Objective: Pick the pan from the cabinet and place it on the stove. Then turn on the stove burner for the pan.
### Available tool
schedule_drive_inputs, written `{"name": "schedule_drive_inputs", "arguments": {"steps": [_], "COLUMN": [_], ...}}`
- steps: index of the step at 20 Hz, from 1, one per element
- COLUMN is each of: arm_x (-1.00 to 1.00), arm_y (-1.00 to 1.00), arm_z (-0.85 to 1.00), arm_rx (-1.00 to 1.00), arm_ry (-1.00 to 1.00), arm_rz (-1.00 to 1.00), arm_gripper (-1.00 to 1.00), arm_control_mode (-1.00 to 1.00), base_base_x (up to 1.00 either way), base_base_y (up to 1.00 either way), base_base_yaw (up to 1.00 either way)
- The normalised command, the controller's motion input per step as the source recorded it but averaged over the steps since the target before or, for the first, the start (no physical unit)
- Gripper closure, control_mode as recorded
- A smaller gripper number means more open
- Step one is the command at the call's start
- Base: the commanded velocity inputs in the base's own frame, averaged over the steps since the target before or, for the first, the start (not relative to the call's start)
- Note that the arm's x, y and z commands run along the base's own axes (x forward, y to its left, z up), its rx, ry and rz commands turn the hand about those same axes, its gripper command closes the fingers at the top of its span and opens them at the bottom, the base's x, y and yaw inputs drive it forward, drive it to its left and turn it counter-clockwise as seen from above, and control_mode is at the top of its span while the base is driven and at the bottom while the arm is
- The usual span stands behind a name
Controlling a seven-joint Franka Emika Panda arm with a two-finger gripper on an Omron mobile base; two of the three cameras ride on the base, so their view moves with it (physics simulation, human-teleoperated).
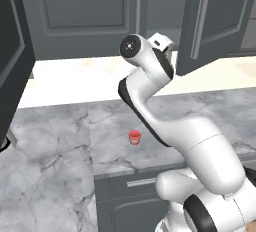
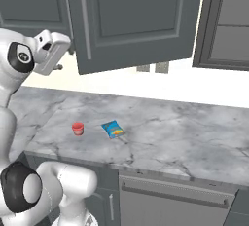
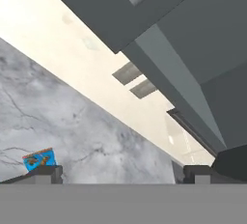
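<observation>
The dark grey wall cabinet [image 1: 85, 11] hangs over the marble counter [image 1: 55, 141]. One of its doors [image 2: 136, 20] is swung open, with a slim silver bar handle. My white hand [image 2: 51, 49] is raised to the level of that door's lower part, left of it in the right base view. In the hand view my gripper [image 3: 118, 175] is open, with nothing between its fingertips [image 3: 43, 172], and it looks along the underside of the open door [image 3: 193, 35]. The pan and the stove are out of view.
A small red cup [image 1: 134, 137] and a blue packet [image 2: 113, 129] lie on the counter. Two wall outlets [image 2: 151, 67] sit under the open door. Another open door [image 1: 10, 51] hangs at the far left. A dishwasher front [image 2: 175, 191] is below the counter.
</observation>
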Motion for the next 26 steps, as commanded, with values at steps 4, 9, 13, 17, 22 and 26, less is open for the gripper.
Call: {"name": "schedule_drive_inputs", "arguments": {"steps": [4, 9, 13, 17, 22, 26], "arm_x": [-0.01, -0.05, -0.18, -0.37, -0.43, -0.42], "arm_y": [-0.32, -0.42, -0.49, -0.52, -0.56, -0.73], "arm_z": [0.0, 0.0, 0.0, -0.01, -0.11, -0.15], "arm_rx": [-0.04, -0.01, 0.0, 0.0, 0.0, 0.0], "arm_ry": [0.0, 0.05, 0.05, 0.04, 0.06, 0.06], "arm_rz": [0.0, 0.0, -0.01, -0.09, -0.13, -0.12], "arm_gripper": [-1.0, -1.0, -1.0, -1.0, -1.0, -1.0], "arm_control_mode": [-1.0, -1.0, -1.0, -1.0, -1.0, -1.0], "base_base_x": [0.0, 0.0, 0.0, 0.0, 0.0, 0.0], "base_base_y": [0.0, 0.0, 0.0, 0.0, 0.0, 0.0], "base_base_yaw": [0.0, 0.0, 0.0, 0.0, 0.0, 0.0]}}
